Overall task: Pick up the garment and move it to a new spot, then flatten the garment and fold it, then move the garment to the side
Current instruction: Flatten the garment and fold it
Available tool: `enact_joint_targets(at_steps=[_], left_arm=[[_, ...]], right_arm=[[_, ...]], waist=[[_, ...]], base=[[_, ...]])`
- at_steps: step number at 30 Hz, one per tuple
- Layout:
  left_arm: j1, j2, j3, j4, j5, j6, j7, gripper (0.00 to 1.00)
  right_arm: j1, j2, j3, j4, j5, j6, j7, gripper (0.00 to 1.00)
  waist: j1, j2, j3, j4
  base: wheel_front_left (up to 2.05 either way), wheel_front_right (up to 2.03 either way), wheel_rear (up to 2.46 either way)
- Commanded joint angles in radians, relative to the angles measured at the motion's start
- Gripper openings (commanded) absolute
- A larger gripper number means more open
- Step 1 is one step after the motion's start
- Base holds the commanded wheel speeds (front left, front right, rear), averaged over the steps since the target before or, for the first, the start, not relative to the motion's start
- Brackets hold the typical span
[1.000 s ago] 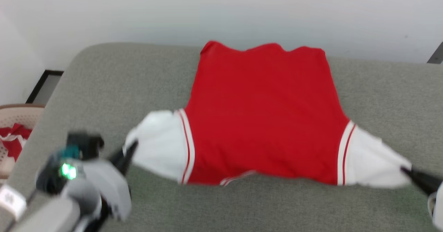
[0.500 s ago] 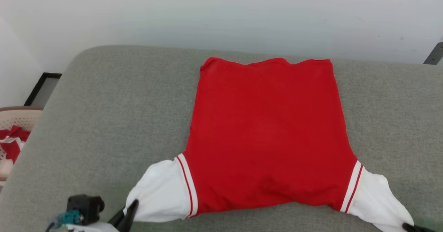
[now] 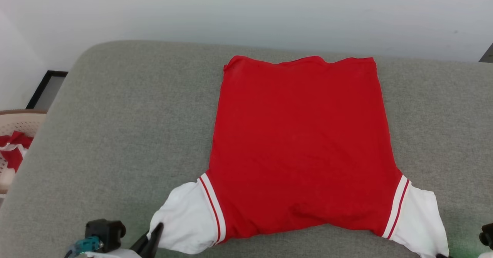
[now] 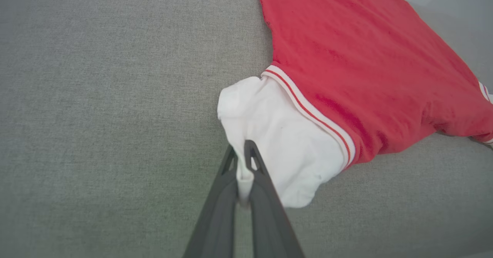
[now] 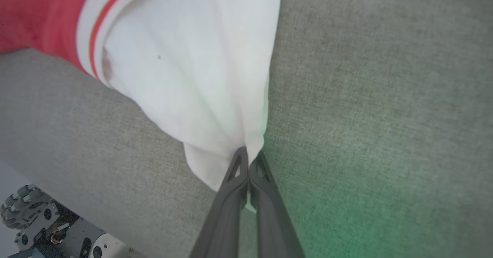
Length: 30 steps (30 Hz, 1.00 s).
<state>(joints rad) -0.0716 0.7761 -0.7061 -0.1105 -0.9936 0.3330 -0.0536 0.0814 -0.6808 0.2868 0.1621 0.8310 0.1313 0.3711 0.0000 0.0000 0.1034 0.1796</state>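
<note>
While the grey cushion (image 3: 115,115) leaves us open room on our left, the garment (image 3: 300,146) lies flat mid-cushion, its long axis running away from us, hem near the far edge. Our left hand (image 4: 240,150) pinches its left sleeve (image 4: 277,134), and our right hand (image 5: 250,154) grips the right sleeve (image 5: 192,77).

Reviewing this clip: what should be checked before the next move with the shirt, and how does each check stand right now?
1. Grip of left claw on the garment's left sleeve: ok, shut.
2. Grip of right claw on the right sleeve: ok, shut.
3. Red body flat on the grey cushion: ok.
4. Sleeves spread flat: not ok, both bunch toward the claws.
5. Neckline smooth: cannot tell.
</note>
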Motion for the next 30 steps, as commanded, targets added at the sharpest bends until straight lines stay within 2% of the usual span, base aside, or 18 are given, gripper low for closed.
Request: enact_joint_targets(at_steps=[1,8,9,11,17,21,24,26,30], left_arm=[[-0.012,-0.007,0.0,0.004,0.005,-0.008,-0.006,0.0],[-0.032,-0.031,-0.003,0.027,0.01,-0.02,-0.019,0.0],[-0.034,-0.033,-0.003,0.029,0.011,-0.022,-0.022,0.0],[-0.038,-0.036,-0.003,0.032,0.012,-0.022,-0.027,0.0],[-0.039,-0.044,-0.006,0.028,0.019,-0.022,-0.038,0.0],[-0.038,-0.049,-0.008,0.019,0.022,-0.023,-0.046,0.0],[-0.05,-0.059,-0.012,0.011,0.028,-0.034,-0.056,0.0],[-0.06,-0.069,-0.015,0.008,0.034,-0.038,-0.06,0.0],[-0.103,-0.094,-0.033,0.01,0.054,-0.059,-0.057,0.0]], right_arm=[[-0.014,0.007,0.008,0.015,-0.012,-0.001,-0.006,0.0],[-0.096,0.039,0.088,0.152,-0.04,-0.003,-0.06,0.01],[-0.107,0.038,0.097,0.166,-0.04,-0.004,-0.068,0.19],[-0.123,0.03,0.115,0.18,-0.034,-0.005,-0.079,0.98],[-0.14,-0.053,0.12,0.123,-0.004,-0.008,-0.051,1.0],[-0.138,-0.122,0.056,-0.004,0.021,-0.001,0.012,1.0],[-0.164,-0.153,-0.029,-0.091,0.025,-0.001,0.052,1.0],[-0.205,-0.156,-0.09,-0.133,0.0,-0.001,0.07,1.0],[-0.329,-0.116,-0.152,-0.158,-0.072,-0.001,0.124,1.0]], waist=[[0.0,0.0,0.004,0.003],[0.0,0.0,0.022,0.007],[0.0,0.0,0.024,0.008],[0.0,0.0,0.026,0.011],[0.0,0.0,0.03,0.016],[0.0,0.0,0.036,0.025],[0.0,0.0,0.048,0.037],[0.0,0.0,0.062,0.05],[0.0,0.0,0.102,0.097]], base=[[0.0,0.0,0.0],[0.0,0.0,0.0],[0.0,0.0,0.0],[0.0,0.0,0.0],[0.0,0.0,0.0],[0.0,0.0,0.0],[0.0,0.0,0.0],[0.0,0.0,0.0],[0.0,0.0,0.0]])
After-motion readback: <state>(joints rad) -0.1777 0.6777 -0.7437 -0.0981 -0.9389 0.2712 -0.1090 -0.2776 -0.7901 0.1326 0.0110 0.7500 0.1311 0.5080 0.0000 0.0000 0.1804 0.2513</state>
